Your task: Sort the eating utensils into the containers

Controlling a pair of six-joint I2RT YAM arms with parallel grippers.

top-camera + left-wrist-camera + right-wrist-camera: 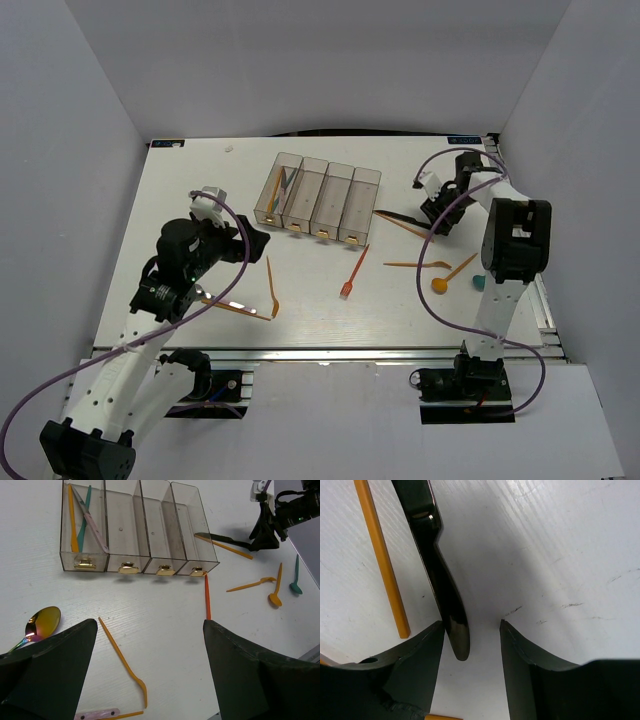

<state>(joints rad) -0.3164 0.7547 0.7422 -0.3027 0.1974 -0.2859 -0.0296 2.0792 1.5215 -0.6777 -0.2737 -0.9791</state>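
The containers (320, 195) (135, 527) stand in a row at the back middle. The leftmost bin holds an orange, a teal and a pinkish utensil (82, 520). My right gripper (437, 222) (471, 625) is low over the table, open. The end of a black utensil (447, 600) (398, 215) lies between its fingers, close to the left finger (420, 660) and apart from the right one. An orange handle (382, 560) lies beside it. My left gripper (252, 240) (150, 625) hangs wide open and holds nothing, above an orange utensil (122, 662) (272, 288).
A red-orange fork (353, 272) (207, 597) lies in front of the bins. An orange fork (252, 584), an orange spoon (447, 278) and a teal spoon (478, 282) lie at the right. An iridescent spoon (42, 622) and a pinkish handle (95, 714) lie near the left arm.
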